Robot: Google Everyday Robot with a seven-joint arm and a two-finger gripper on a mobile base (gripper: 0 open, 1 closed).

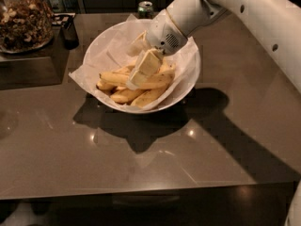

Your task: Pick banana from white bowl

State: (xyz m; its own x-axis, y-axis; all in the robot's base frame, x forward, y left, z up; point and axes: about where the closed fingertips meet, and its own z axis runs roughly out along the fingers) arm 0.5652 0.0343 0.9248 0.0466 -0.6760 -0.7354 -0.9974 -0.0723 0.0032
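Observation:
The white bowl [188, 86], lined with crinkled white paper, stands at the back middle of the dark table and holds several yellow bananas. The longest banana [113, 77] lies across the pile, curving from left to right. My gripper [135, 66] reaches down into the bowl from the upper right on the white arm. Its fingers stand apart. The near finger [146, 66] rests over the middle of the long banana and hides part of it. The far finger [139, 42] is behind, above the paper. Nothing is held.
A glass jar of nuts [22, 20] stands at the back left on a darker raised slab. A small dark object [69, 32] is beside it. A green can [146, 7] stands behind the bowl. The table's front edge [141, 192] runs along the bottom.

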